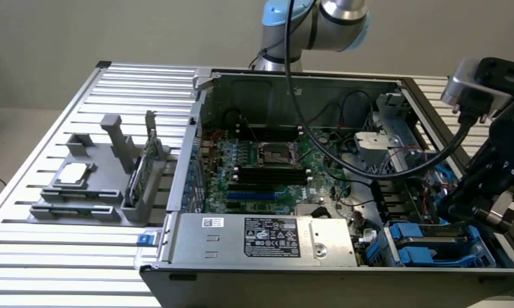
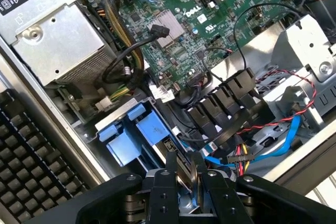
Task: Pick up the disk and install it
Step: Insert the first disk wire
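Observation:
My gripper point(image 2: 185, 165) hangs low inside the open computer case point(image 1: 185, 160), at the corner on the exterior view's right, over the blue drive bay point(image 1: 428, 242). Its two black fingers point(image 2: 169, 174) are closed on a thin grey slab seen edge-on, which I take to be the disk point(image 2: 188, 182). Most of the disk is hidden behind the fingers and the gripper body. In the exterior view the gripper point(image 1: 479, 215) sits just above the bay's blue frames, beside the case's side wall.
The motherboard point(image 1: 265, 167) fills the case floor, with the power supply point(image 1: 265, 239) along the front. Red, black and blue cables point(image 2: 273, 129) run close to the bay. On the exterior view's left, a grey tray point(image 1: 77, 208) holds a square chip point(image 1: 72, 173) and an upright green card point(image 1: 141, 170).

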